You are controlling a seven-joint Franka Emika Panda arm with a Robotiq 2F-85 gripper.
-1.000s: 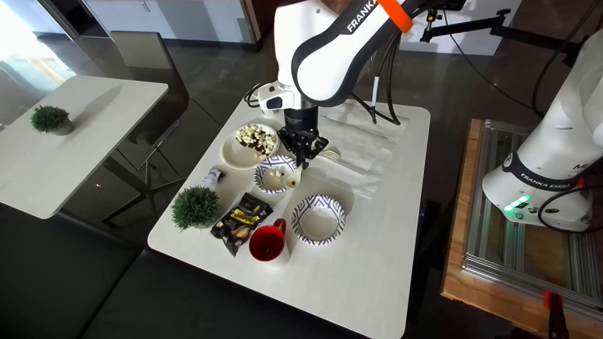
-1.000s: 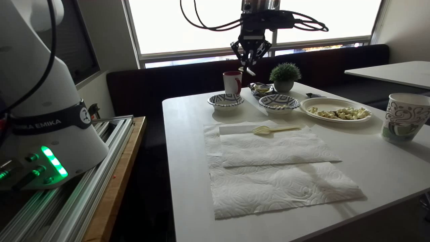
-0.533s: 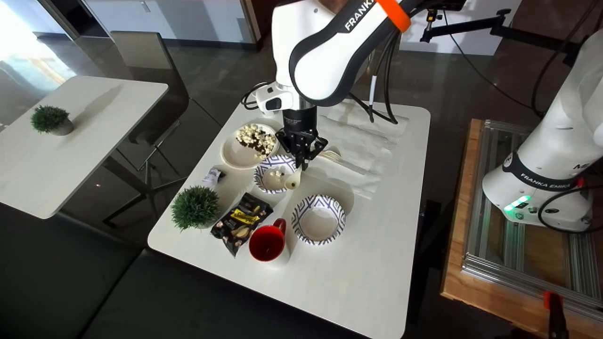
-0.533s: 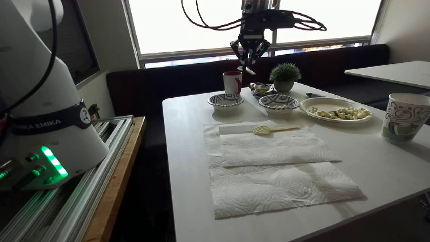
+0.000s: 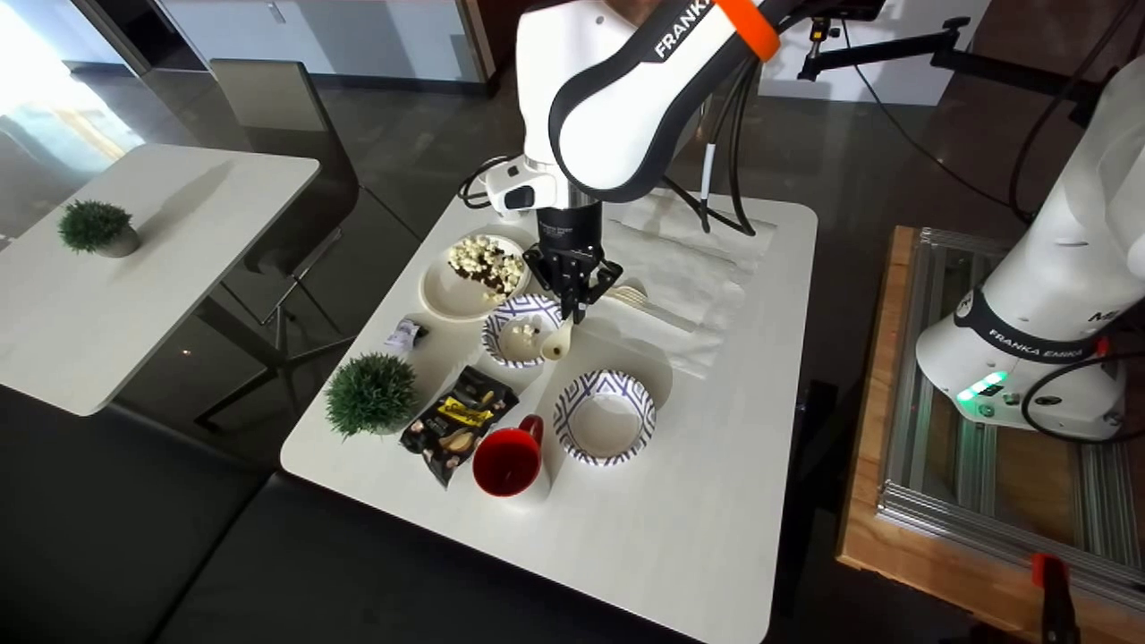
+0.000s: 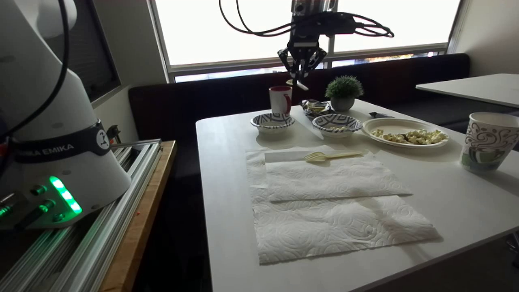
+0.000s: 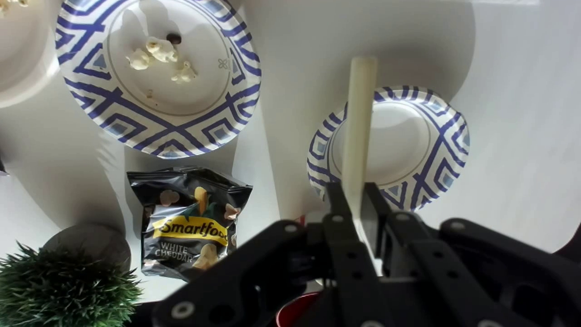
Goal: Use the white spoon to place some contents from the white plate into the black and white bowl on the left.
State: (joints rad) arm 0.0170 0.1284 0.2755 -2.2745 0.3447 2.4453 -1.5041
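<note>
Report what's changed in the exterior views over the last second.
Only a slight shift: the gripper, with the spoon held in it, has moved a touch left in both exterior views, then stopped. Nothing was taken hold of or let go. The plate, popcorn bowl, other bowl, mug and bag look unchanged.

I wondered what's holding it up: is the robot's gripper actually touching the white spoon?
Touching. The wrist view shows it: the gripper pinches the white spoon by its handle, with no gap showing on either side where it grips.
</note>
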